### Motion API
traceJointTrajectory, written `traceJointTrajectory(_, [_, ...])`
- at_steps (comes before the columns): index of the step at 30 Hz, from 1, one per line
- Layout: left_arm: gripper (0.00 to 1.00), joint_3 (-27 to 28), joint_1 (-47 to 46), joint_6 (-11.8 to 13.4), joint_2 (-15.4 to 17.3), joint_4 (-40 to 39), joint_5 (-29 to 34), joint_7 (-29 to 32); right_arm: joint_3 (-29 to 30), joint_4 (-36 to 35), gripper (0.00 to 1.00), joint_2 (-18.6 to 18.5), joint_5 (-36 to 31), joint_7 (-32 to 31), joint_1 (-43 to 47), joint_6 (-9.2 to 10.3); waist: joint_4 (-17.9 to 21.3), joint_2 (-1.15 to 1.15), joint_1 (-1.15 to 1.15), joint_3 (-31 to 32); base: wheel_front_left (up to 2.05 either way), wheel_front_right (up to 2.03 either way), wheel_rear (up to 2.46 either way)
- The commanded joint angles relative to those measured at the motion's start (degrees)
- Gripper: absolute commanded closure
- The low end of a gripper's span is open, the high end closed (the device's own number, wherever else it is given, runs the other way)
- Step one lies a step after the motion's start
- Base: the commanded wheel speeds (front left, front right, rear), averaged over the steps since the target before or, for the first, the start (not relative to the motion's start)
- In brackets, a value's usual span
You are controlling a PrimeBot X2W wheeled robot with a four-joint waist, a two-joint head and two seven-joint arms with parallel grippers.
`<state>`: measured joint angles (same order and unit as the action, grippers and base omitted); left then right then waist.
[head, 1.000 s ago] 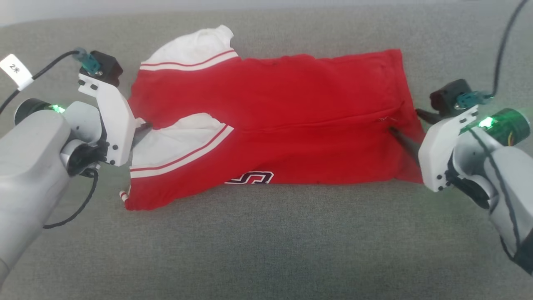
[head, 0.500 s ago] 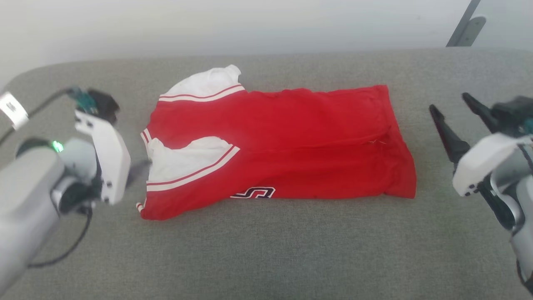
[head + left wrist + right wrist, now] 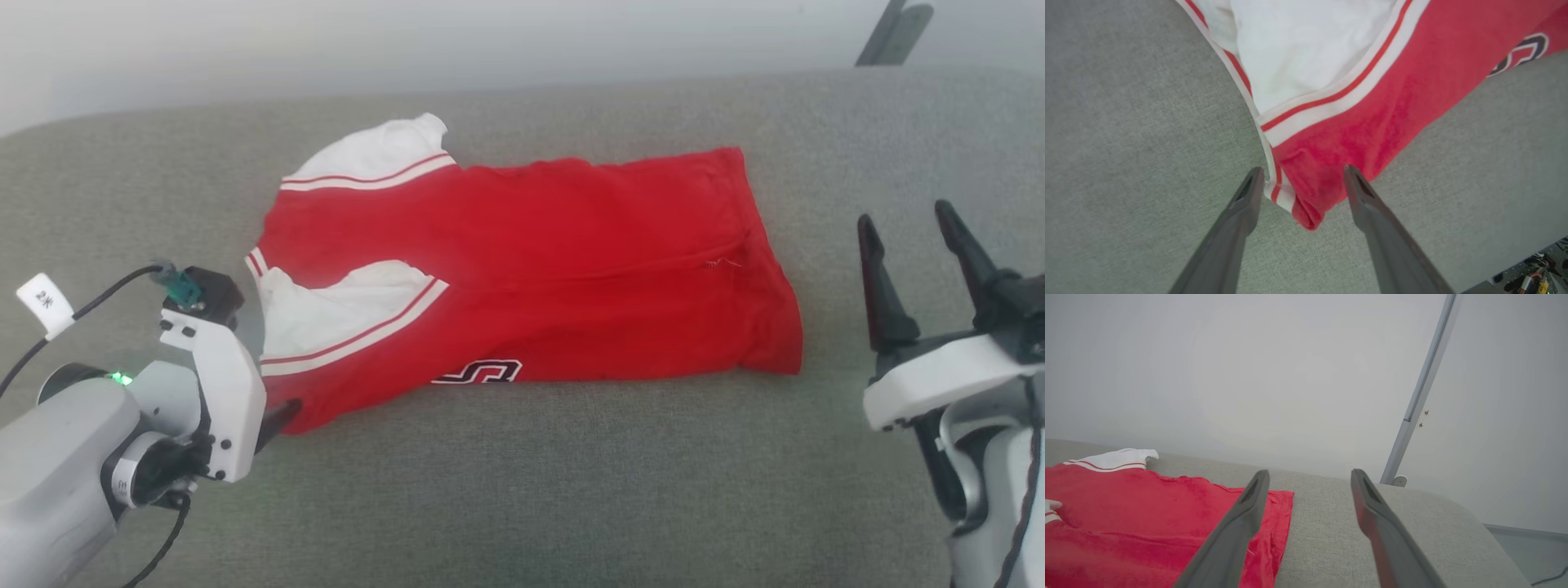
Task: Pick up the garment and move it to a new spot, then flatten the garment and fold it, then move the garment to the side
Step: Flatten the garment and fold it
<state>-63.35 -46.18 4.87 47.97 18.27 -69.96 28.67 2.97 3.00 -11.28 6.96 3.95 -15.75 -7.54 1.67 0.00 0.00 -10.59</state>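
garment (image 3: 531, 245): folded lengthwise, flat on grey upholstered surface (image 3: 571, 490), centre of head view
left gripper (image 3: 1302, 173): spread, fingers straddling garment's 8 o'clock corner, not closed on it
right gripper (image 3: 904, 214): spread, at garment's 3 o'clock, clear of hem, holding nothing

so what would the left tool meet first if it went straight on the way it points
The left tool would likely meet the garment, its red corner lying between the open fingers.

Soft matt cloth garment (image 3: 522, 245), coarse woven grey couch (image 3: 522, 490), smooth wall (image 3: 1249, 375)
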Motion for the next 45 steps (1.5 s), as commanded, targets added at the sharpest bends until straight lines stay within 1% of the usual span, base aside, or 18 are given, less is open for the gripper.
traceJointTrajectory(1, [0.00,0.41,0.86,0.68,0.01,0.20,0.22,-0.79,0.37,-1.49,0.00,1.08,-0.92,-0.60,1.20,0.10,0.66,0.00,0.00,-1.17,0.00,0.00,0.00])
traceJointTrajectory(6, [0.00,0.33,1.85,1.61,-1.06,3.33,-0.80,-0.68,0.98,-3.89,0.00,3.00,-1.48,-2.43,3.05,0.11,1.39,0.00,0.00,-2.80,0.00,0.00,0.00])
traceJointTrajectory(9, [0.00,0.22,2.27,1.31,-2.49,5.97,-1.98,0.00,1.18,-4.77,0.00,3.32,-1.24,-3.74,3.89,0.11,1.66,0.00,0.00,-3.39,0.00,0.00,0.00])
traceJointTrajectory(10, [0.13,0.09,2.34,1.17,-3.07,6.80,-2.17,0.19,1.27,-4.99,0.00,3.37,-1.10,-4.27,4.12,0.11,1.72,0.00,0.00,-3.54,0.00,0.00,0.00])
traceJointTrajectory(11, [0.72,0.02,2.22,0.72,-3.55,7.43,-2.27,0.14,1.14,-5.22,0.00,3.36,-0.80,-4.84,4.27,0.10,1.76,0.00,0.00,-3.68,0.00,0.00,0.00])
traceJointTrajectory(12, [1.00,0.02,2.22,0.32,-4.00,8.03,-2.57,0.14,0.93,-5.40,0.00,3.28,-0.47,-5.52,4.48,0.11,1.80,0.00,0.00,-3.82,0.00,0.00,0.00])
traceJointTrajectory(13, [1.00,-0.24,2.18,-0.26,-4.27,8.65,-2.49,0.41,0.85,-5.41,0.00,3.27,0.02,-6.30,4.74,0.11,1.83,0.00,0.00,-3.93,0.00,0.00,0.00])
traceJointTrajectory(18, [1.00,0.10,1.40,-1.55,-5.39,10.29,-2.26,-0.81,-0.58,-4.57,0.00,2.31,3.16,-10.91,5.02,0.11,1.49,0.00,0.00,-4.47,0.00,0.00,0.00])
traceJointTrajectory(23, [1.00,0.23,-0.02,-2.80,-7.03,11.89,-1.55,-1.79,-2.66,-2.63,0.00,0.27,7.48,-19.28,4.29,0.11,0.42,0.00,0.00,-5.11,0.00,0.00,0.00])
traceJointTrajectory(24, [1.00,0.17,-0.30,-2.98,-7.37,12.11,-1.45,-1.92,-3.22,-2.34,0.00,-0.66,7.82,-20.88,3.78,0.10,0.11,0.00,0.00,-5.25,0.00,0.00,0.00])
traceJointTrajectory(28, [1.00,-0.10,-1.09,-3.82,-8.77,13.04,-1.01,-2.06,-4.40,-0.08,0.00,-2.46,10.29,-27.07,1.80,0.09,-1.02,0.00,0.00,-5.70,0.00,0.00,0.00])
traceJointTrajectory(29, [1.00,-0.34,-1.35,-4.25,-9.51,13.38,-0.85,-2.02,-4.55,1.45,0.00,-2.98,11.28,-30.06,0.55,0.10,-1.61,0.00,0.00,-5.90,0.00,0.00,0.00])
traceJointTrajectory(34, [1.00,-0.78,-1.98,-5.17,-11.30,14.30,-0.34,-2.41,-5.87,5.67,0.00,-4.29,12.97,-38.16,-2.24,0.10,-3.06,0.00,0.00,-6.26,0.00,0.00,0.00])
traceJointTrajectory(38, [1.00,-1.14,-2.17,-5.68,-12.19,15.14,0.08,-2.69,-7.41,8.66,0.00,-4.59,14.55,-43.68,-3.87,0.09,-3.81,0.00,0.00,-6.16,0.00,0.00,0.00])
traceJointTrajectory(39, [1.00,-1.19,-2.18,-5.87,-12.43,15.34,0.11,-2.71,-7.91,9.39,0.47,-4.96,14.54,-45.09,-3.97,0.07,-3.98,0.00,0.00,-6.07,0.00,0.00,0.00])
traceJointTrajectory(40, [1.00,-1.24,-2.14,-6.03,-12.56,15.54,0.16,-2.76,-8.01,10.15,0.71,-5.17,14.43,-46.32,-4.10,0.08,-4.11,0.00,0.00,-5.97,0.00,0.00,0.00])
traceJointTrajectory(41, [1.00,-1.34,-2.10,-6.10,-12.72,15.76,0.23,-2.88,-8.13,10.52,1.00,-5.34,14.43,-47.08,-4.27,0.08,-4.25,0.00,0.00,-5.82,0.00,0.00,0.00])
traceJointTrajectory(45, [1.00,-1.53,-1.55,-6.79,-12.93,16.60,0.29,-3.32,-6.83,11.39,1.00,-5.77,14.02,-48.11,-5.34,0.11,-4.63,0.00,0.00,-4.89,0.00,0.00,0.00])
